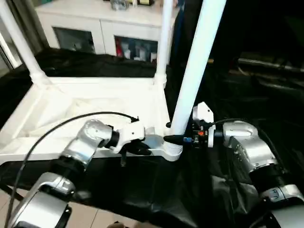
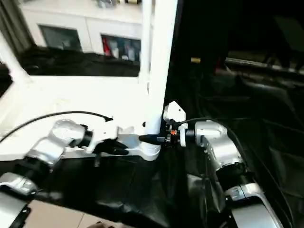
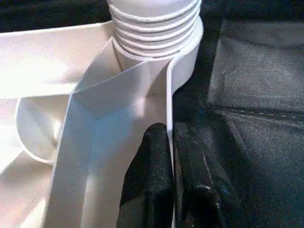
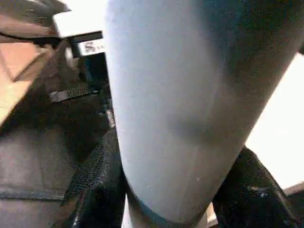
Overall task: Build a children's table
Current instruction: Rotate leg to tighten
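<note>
The tabletop [image 1: 95, 111] is lying upside down on a black cloth [image 1: 142, 190], ribbed underside up, right in front of the robot. Three legs are seen standing up out of its corner sockets: one at the far left corner [image 1: 19, 42], one at the far right corner [image 1: 164, 42], and the near right leg [image 1: 194, 61], which is tilted a bit and seated in the near right socket [image 1: 172, 151]. In the left wrist view the threaded end of that leg [image 3: 154, 23] is shown sitting in the socket's collar.

The near right leg is gripped low down, just above the socket, by the right gripper [image 1: 176, 139]; its black fingers [image 4: 95, 190] are wrapped around either side of the tube. The tabletop's near rim is pinched by the left gripper [image 1: 140, 149], just beside that same socket, with one finger [image 3: 149, 180] inside the rim wall and one outside.

Behind the table, a white cabinet [image 1: 104, 28] with glass doors is visible against the back wall.
</note>
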